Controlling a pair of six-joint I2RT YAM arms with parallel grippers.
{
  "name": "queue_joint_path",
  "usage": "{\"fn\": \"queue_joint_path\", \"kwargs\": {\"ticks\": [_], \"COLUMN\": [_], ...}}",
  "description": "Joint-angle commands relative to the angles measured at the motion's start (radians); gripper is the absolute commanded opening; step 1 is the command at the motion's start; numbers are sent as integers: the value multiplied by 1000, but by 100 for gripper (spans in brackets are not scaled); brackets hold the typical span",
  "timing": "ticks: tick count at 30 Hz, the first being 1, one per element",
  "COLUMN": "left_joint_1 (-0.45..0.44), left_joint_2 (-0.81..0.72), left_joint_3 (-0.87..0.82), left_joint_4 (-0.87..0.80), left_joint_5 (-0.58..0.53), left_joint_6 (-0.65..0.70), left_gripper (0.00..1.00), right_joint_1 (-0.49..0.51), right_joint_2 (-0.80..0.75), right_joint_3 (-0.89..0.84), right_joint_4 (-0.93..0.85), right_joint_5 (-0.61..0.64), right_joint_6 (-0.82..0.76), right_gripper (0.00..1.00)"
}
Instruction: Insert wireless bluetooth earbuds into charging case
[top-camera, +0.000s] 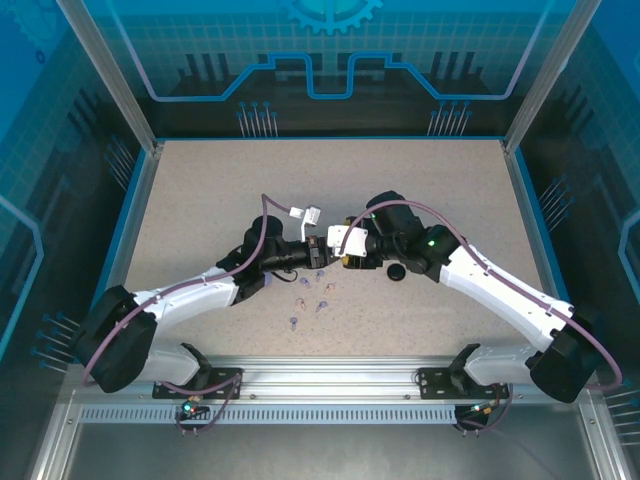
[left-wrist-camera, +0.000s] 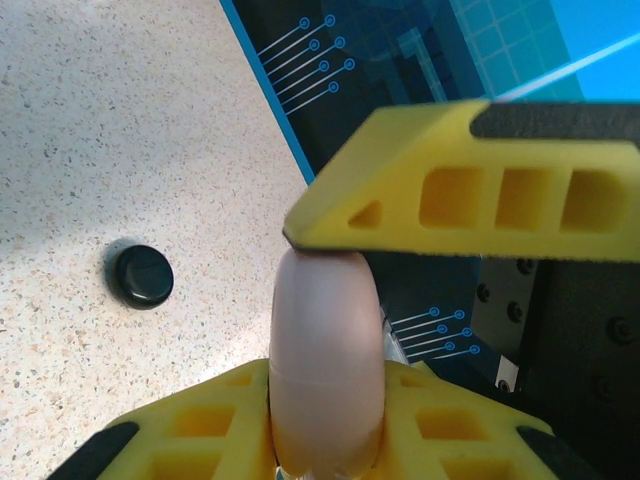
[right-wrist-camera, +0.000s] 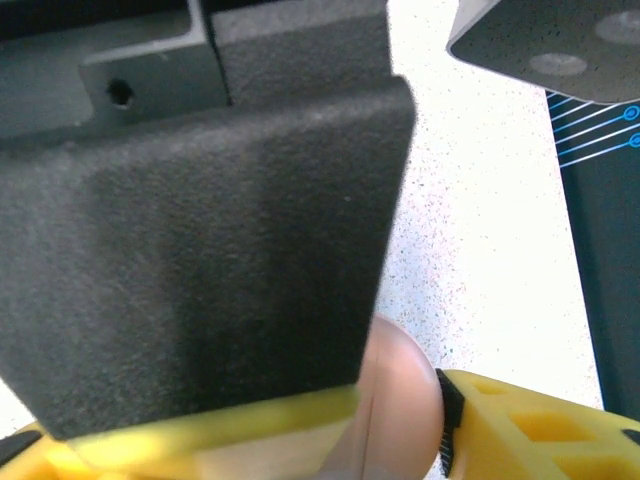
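The speckled surface (top-camera: 200, 200) is wide, and the two arms meet over its middle, the left arm (top-camera: 200, 290) nose to nose with the right arm (top-camera: 490, 280).

The left jaws are pinched shut on a pale pink round case (left-wrist-camera: 325, 350). It stands on its edge, with one yellow finger (left-wrist-camera: 460, 180) on top and one below. It looks closed, with a thin seam around it.

The right jaws sit right at the case (right-wrist-camera: 400, 395) with a dark pad (right-wrist-camera: 200, 250) beside it, but I cannot tell if they grip it.

A black case (top-camera: 397, 271) lies by the right arm.

The tiny earbuds (top-camera: 304, 300) lie loose on the surface, just on the near side of the jaws, toward the arm bases and a bit to the left arm's side. So they are below and in front of the case. I think the case must open first, and then the right jaws must reach down and toward the bases for a bud.
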Motion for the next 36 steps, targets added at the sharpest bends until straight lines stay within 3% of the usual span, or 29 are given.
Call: {"fn": "queue_joint_path", "kwargs": {"ticks": [1,8,12,20,26,36], "left_joint_1": [-12,-12,-11,-20,-55,-76], "left_joint_2": [-40,-132,-197,-320,-350,-328], "left_joint_3": [23,2,-25,-119,-165,-151], "left_joint_4": [4,-54,-56,45,86,106], "left_joint_5": [9,-42,-56,-49,-51,-25], "left_joint_6": [46,171,324,701,952,990], "left_gripper": [23,17,15,5,0,0], "right_joint_1": [-12,-55,-79,-104,-104,-50], "right_joint_2": [3,-106,-209,-336,-348,-302], "right_joint_3": [43,16,-29,-82,-97,-91], "right_joint_4": [-16,-49,-17,103,200,191], "right_joint_5": [-12,-130,-224,-373,-412,-366], "right_joint_6": [48,143,222,426,527,464], "right_gripper": [65,86,100,100,100,100]}}
